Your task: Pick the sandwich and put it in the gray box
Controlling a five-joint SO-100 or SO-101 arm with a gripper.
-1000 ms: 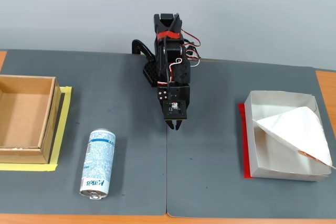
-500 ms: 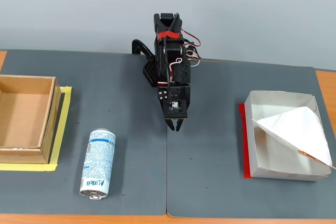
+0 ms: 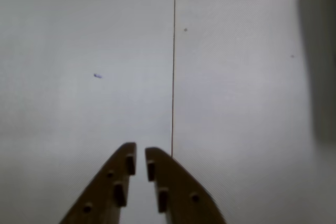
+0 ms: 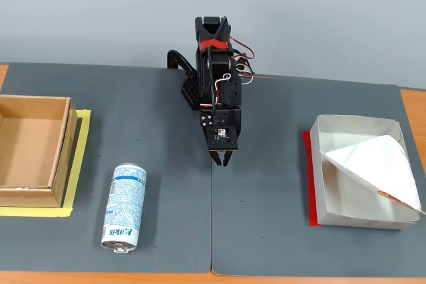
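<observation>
The white wedge-shaped sandwich [image 4: 377,166] lies inside the gray box [image 4: 333,209] at the right of the fixed view, one corner jutting over the box's right rim. My gripper [image 4: 221,159] hangs at the middle of the mat, well left of the box, pointing down with its jaws shut and nothing held. In the wrist view the two fingers [image 3: 121,182] nearly touch above bare mat, the gripper [image 3: 140,153] sitting over the seam between two mats. Neither sandwich nor box shows in the wrist view.
A blue-white drink can [image 4: 124,207] lies on the mat at front left. A brown cardboard box [image 4: 61,164] sits on yellow tape at the left edge. The arm's base [image 4: 200,88] stands at the back centre.
</observation>
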